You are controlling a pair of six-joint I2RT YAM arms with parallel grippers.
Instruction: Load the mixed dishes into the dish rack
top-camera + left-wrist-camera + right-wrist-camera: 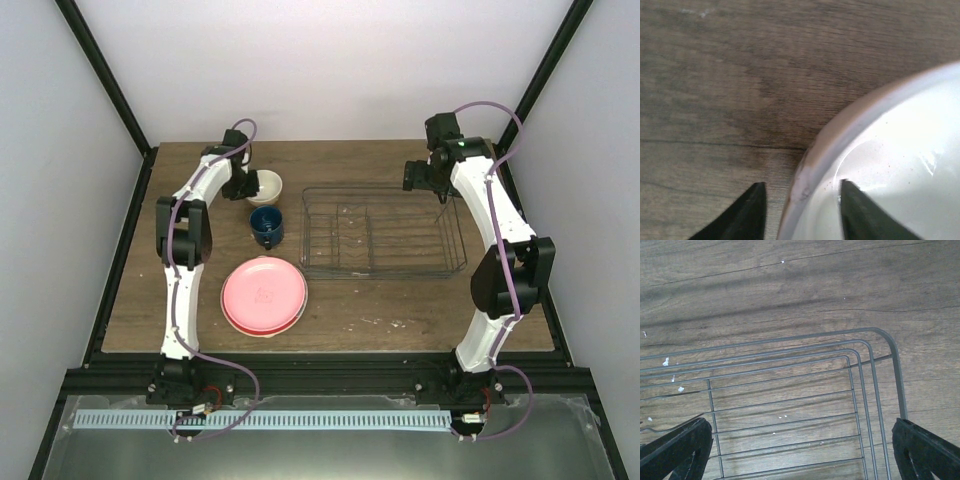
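Note:
The small cream bowl (268, 186) stands at the table's back left. My left gripper (250, 186) is open with its jaws astride the bowl's rim (812, 160): one finger (752, 215) outside, the other inside, neither clearly touching. The dark blue mug (266, 225) stands just in front of the bowl. The pink plate (264, 290) tops a stack, and other plates show only as edges beneath it. The wire dish rack (380, 232) is empty. My right gripper (440, 192) hangs wide open above the rack's far right corner (875, 355).
Small white crumbs lie on the wooden table under the rack (782, 416). The black frame rail (320, 372) runs along the near edge. White walls close in the back and both sides.

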